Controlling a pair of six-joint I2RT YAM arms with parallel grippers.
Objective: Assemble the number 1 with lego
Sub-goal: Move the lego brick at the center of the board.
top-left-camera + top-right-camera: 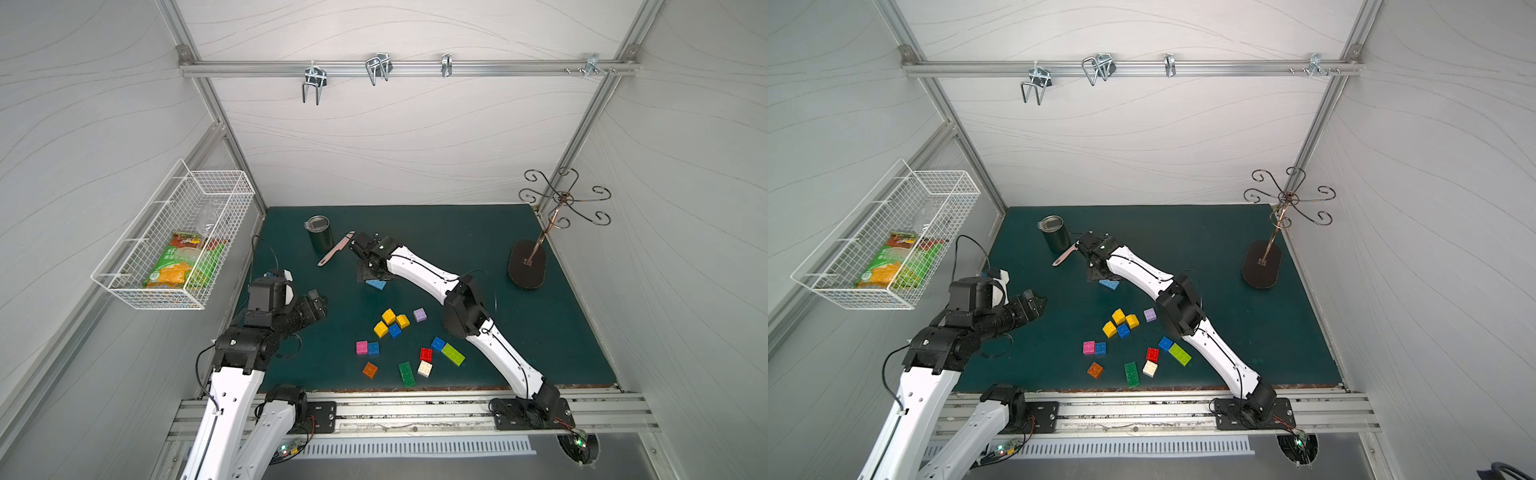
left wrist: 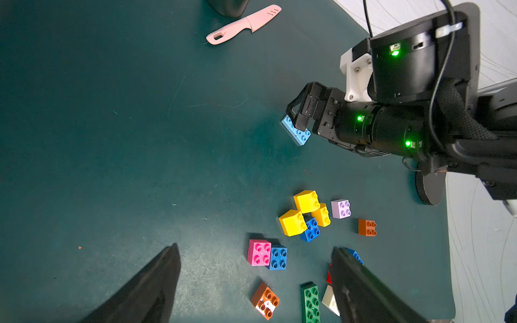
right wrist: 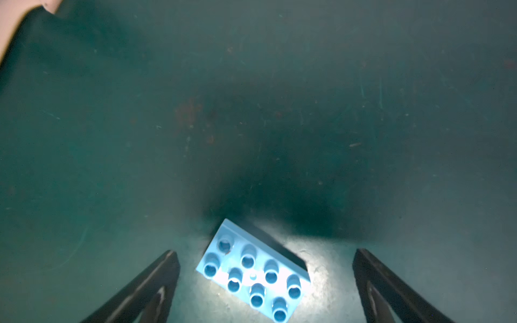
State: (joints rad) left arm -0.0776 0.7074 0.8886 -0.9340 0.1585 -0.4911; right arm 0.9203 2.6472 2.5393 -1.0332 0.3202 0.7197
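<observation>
No numeral is to be seen on the table (image 1: 457,237) so far, and the build is judged barely begun. The right jaws are spread wide either side of the light blue brick (image 3: 253,275), which lies flat, studs up, skewed between them and touched by neither. The left jaws are spread as well, and nothing is held. Just ahead of them the pink brick (image 2: 259,252), the yellow bricks (image 2: 305,212) and the green brick (image 2: 310,303) are scattered loose. A first pick is being lined up, with all the placing left to do.
</observation>
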